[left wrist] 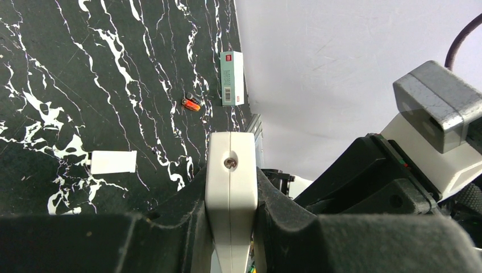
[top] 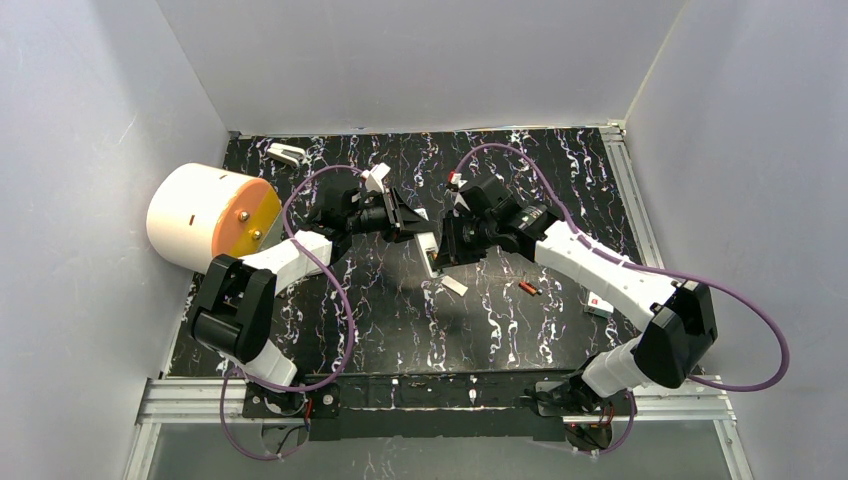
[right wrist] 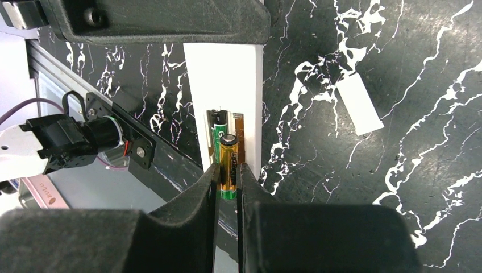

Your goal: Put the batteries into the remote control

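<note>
My left gripper is shut on the edge of a white remote control and holds it above the table; both also show in the top view, the left gripper and the remote. Its battery bay is open, with one green-ended battery lying inside. My right gripper is shut on a gold battery with a green end, its tip at the bay beside the first one. Another orange-red battery lies on the table to the right; it shows in the left wrist view.
The white battery cover lies on the black marbled table under the grippers. A small white box lies right of the loose battery. A white stapler-like object lies far left. A large white and orange cylinder stands at the left edge.
</note>
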{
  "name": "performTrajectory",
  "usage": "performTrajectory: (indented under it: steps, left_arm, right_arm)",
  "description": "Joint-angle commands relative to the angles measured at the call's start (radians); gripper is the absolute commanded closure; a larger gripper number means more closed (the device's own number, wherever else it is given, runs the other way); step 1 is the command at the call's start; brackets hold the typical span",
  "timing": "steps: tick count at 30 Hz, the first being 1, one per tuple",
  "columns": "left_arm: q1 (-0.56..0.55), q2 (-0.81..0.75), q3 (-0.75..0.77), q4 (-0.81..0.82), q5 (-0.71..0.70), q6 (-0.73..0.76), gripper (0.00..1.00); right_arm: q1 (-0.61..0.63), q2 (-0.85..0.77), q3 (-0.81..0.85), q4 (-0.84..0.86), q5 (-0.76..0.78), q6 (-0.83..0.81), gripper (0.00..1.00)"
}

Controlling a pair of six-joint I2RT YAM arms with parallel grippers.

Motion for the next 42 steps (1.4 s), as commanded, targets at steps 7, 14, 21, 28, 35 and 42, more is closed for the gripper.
performTrajectory:
  steps: [7, 14, 21, 28, 35, 42]
  left_arm:
    - [-0.004, -0.016, -0.004, 0.025, 0.033, 0.007, 1.0]
    - [-0.005, -0.011, -0.003, 0.024, 0.034, 0.001, 1.0]
    - [-0.004, -0.007, 0.0, 0.031, 0.03, -0.011, 1.0]
    - [-0.004, -0.006, -0.001, 0.034, 0.03, -0.022, 1.0]
    - [-0.004, -0.001, 0.013, 0.034, 0.044, -0.113, 1.0]
    - [-0.005, -0.054, 0.062, 0.043, 0.045, -0.243, 1.0]
  right_arm:
    - [0.005, 0.032, 0.075, -0.037, 0.019, -0.044, 0.76]
    - [0.009, 0.044, 0.074, -0.035, 0.015, -0.046, 0.74]
    - [0.018, 0.05, 0.074, -0.033, 0.015, -0.046, 0.7]
    - [0.019, 0.033, 0.076, -0.016, 0.047, -0.028, 0.69]
    - [0.02, -0.066, 0.035, 0.121, 0.123, 0.045, 0.59]
    - [0.012, -0.248, -0.072, 0.467, 0.183, 0.182, 0.46]
